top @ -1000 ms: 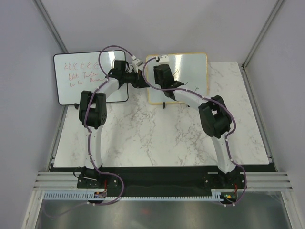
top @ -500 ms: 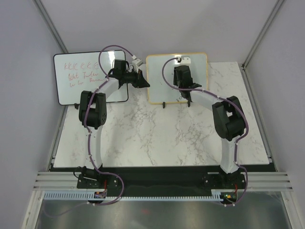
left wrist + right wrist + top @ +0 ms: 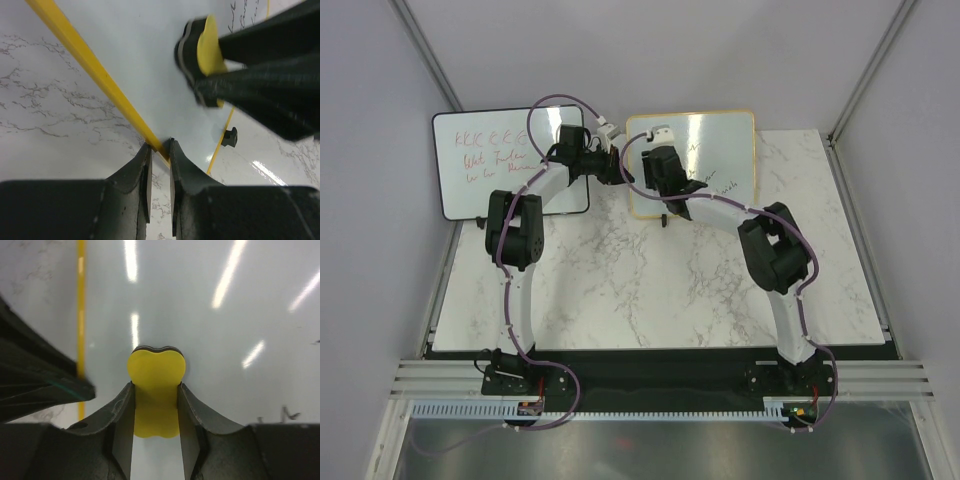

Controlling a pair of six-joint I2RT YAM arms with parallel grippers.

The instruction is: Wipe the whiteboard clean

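The yellow-framed whiteboard [image 3: 730, 135] stands upright at the back of the table, with dark handwriting on its right part [image 3: 286, 414]. My left gripper [image 3: 622, 173] is shut on the board's left frame edge [image 3: 159, 149]. My right gripper [image 3: 660, 170] is shut on a yellow eraser [image 3: 155, 385] and presses its dark pad flat on the white surface near the left frame [image 3: 80, 315]. The eraser also shows in the left wrist view [image 3: 206, 47]. One black foot [image 3: 229, 137] shows under the board.
A black-framed whiteboard with red writing [image 3: 510, 160] leans at the back left, behind my left arm. The marble tabletop [image 3: 650, 290] lies in front of both boards. Grey enclosure walls close in the sides and back.
My right gripper swept the eraser to the right across the board and has come back to its left part. My left gripper has kept its hold on the frame.
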